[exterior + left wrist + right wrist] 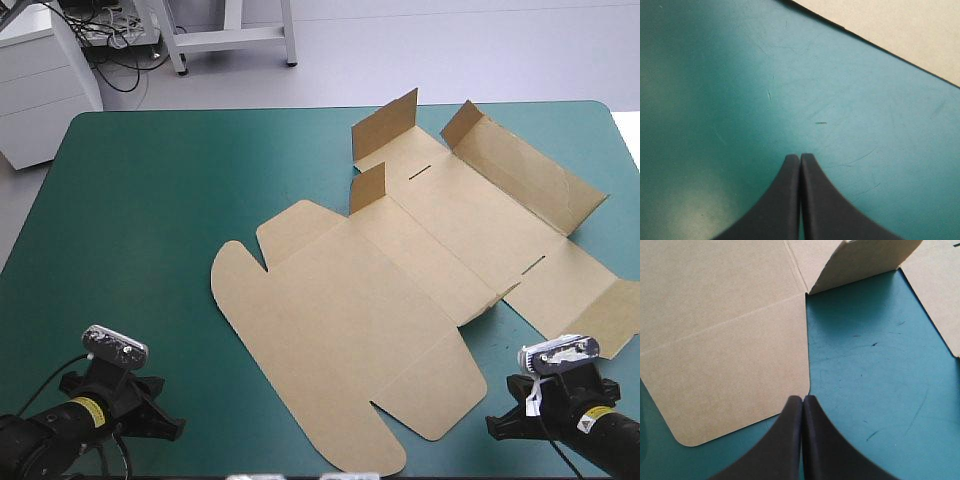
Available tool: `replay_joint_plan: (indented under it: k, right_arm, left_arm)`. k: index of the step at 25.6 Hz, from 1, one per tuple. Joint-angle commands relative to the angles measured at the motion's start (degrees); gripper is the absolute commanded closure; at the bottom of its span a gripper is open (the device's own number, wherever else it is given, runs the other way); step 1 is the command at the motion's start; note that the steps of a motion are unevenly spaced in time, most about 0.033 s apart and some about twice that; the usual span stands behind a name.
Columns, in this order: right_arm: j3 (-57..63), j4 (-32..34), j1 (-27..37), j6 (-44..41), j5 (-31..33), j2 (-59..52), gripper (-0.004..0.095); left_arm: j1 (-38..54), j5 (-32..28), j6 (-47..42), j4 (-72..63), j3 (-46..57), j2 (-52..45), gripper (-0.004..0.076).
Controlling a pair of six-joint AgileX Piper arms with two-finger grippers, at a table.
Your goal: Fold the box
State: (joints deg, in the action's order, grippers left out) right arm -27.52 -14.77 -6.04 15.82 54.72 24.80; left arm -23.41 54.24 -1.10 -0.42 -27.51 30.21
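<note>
Right gripper (pixel 801 400), pressed together, sits just beside the box (pixel 725 340).

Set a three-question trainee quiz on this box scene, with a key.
1. True or false: the left gripper is shut and hangs over bare cover, with no board between its fingers.
2. Pick one. The box is: A) a mostly flat sheet with a few flaps raised on the far side; B) a finished tray; C) lifted off the table.
3. Fill the gap: the right gripper, by the box's edge, is ____ (open or shut).
Key: 1 true; 2 A; 3 shut.
</note>
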Motion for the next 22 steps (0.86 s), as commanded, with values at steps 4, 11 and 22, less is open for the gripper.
replay_joint_plan:
  k: [4,11,22]
  right_arm:
    - [-2.0,-1.0,-0.1,-6.5,-4.5,0.2,0.0929]
    - [-2.0,-1.0,-0.1,-15.8,-11.3,0.2,0.0799]
    - [-2.0,-7.9,-0.1,-30.3,-16.1,0.5,0.0066]
  left_arm:
    - [-0.2,-2.6,-0.6,-0.2,-1.6,0.4,0.0756]
    - [-0.2,-2.6,-0.6,-0.2,-1.6,0.4,0.0756]
    - [-0.2,-2.6,-0.6,-0.2,-1.6,0.4,0.0756]
